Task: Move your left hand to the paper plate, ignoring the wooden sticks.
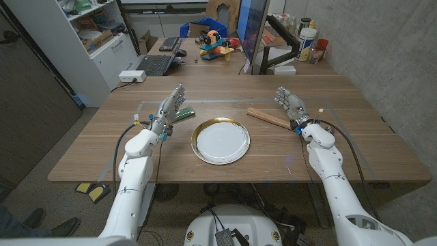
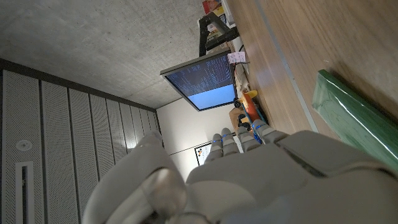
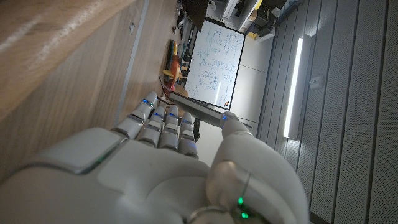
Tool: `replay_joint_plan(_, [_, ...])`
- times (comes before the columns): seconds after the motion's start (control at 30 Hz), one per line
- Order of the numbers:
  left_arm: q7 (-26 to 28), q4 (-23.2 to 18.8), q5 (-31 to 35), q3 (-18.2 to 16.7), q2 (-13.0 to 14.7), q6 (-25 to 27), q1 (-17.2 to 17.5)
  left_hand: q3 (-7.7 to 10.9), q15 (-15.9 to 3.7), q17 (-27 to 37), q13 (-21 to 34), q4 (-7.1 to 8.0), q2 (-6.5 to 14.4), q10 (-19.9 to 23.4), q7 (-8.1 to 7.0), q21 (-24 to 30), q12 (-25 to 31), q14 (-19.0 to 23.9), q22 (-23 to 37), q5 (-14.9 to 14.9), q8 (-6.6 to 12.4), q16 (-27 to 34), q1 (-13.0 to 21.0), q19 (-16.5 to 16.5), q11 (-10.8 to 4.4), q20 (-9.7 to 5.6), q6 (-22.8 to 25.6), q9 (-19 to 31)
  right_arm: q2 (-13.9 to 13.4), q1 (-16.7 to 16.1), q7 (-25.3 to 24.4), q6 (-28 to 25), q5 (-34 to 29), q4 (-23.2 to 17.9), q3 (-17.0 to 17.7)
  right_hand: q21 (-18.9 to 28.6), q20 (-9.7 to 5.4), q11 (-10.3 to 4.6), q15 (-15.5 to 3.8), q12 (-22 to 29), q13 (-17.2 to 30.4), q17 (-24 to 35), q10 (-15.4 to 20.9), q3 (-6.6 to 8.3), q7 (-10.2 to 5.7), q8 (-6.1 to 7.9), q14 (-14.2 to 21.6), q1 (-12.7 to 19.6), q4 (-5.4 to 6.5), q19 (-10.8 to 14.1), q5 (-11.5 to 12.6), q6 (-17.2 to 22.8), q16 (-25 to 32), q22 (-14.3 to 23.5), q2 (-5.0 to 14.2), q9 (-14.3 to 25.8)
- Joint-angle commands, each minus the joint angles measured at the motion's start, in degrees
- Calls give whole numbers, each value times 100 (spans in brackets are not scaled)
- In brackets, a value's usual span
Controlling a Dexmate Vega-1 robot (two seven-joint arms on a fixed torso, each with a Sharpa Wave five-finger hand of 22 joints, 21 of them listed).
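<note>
Plate [image 1: 220, 141] sits near the table's front edge, about midway between the two arms — white centre, gold rim, nothing on it.

Left hand [image 1: 168, 109]: to the plate's left and a little farther back on the table [image 1: 102, 154]. Fingers extended and apart, holding nothing, palm standing rather than flat as far as the head view shows. In the left wrist view the hand [image 2: 249, 180] has its fingers straight, nothing between them.

Right hand [image 1: 290, 104]: on the plate's other side, likewise farther back, fingers spread, nothing held; the right wrist view shows this hand [image 3: 161, 168] empty too.

Key relation — from the left hand the plate lies toward the table's middle and slightly toward the robot. Judgement: a short sideways move inward, with a small pull back, should bring the hand over the rim. The left hand looks somewhat nearer the plate than the right, and it is the one the task names.

Distractors: a green packet [image 1: 183, 114] lies just beside the left fingers, on the plate side, so it sits close to the direct path; it also shows in the left wrist view [image 2: 351, 118]. Wooden sticks [image 1: 270, 118] lie past the plate's far right, next to the right hand, long axis slanting across the table — well off the left hand's route.

Task state: not yet begun, judging by the gap between hand and plate.
</note>
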Motion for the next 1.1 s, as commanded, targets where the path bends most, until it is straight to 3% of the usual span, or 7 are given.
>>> replay_joint_plan(0.03, [30, -301, 27, 117, 158, -198, 290, 1, -11, 15, 10, -31, 19, -35, -14, 8, 36, -17, 15, 50, 35, 21, 47, -11, -4, 29, -4, 18, 48, -77, -51, -37, -27, -103, -8, -33, -2, 14, -10, 31, 14, 9, 57, 6, 6, 31, 53, -38, -51, 51, 39, 52, 31, 11, 26, 14])
replay_joint_plan(0.63, [256, -1000, 265, 338, 448, -196, 691, 1, 5, 12, 10, -56, 33, -39, -9, -10, 34, -14, 16, 51, 41, 20, 85, -80, 15, 70, 19, 19, 116, -207, -126, -21, -43, -239, -9, -55, -1, 14, -8, 35, 13, 9, 69, 7, -5, 30, 62, -54, -65, 62, 40, 61, 31, 12, 29, 14])
replay_joint_plan(0.83, [382, -1251, 361, 412, 537, -169, 828, 1, 11, 10, 10, -81, 46, -50, -4, -90, 31, -24, 21, 49, 42, 14, 125, -375, 41, 116, 29, 20, 131, -242, -133, -6, -29, -270, 3, -60, 1, 14, -6, 37, 13, 8, 75, 7, -8, 31, 63, -55, -71, 64, 40, 64, 30, 12, 27, 14])
replay_joint_plan(1.1, [683, -1594, 727, 543, 745, -261, 1034, 0, 23, 9, 10, -94, 52, -63, -5, -88, 27, -41, 25, 48, 52, 8, 145, -443, 43, 138, 61, 21, 143, -271, -134, 31, -15, -282, 17, -70, -1, 16, -9, 38, 13, 8, 78, 7, -7, 30, 65, -62, -77, 67, 39, 67, 30, 13, 29, 14])
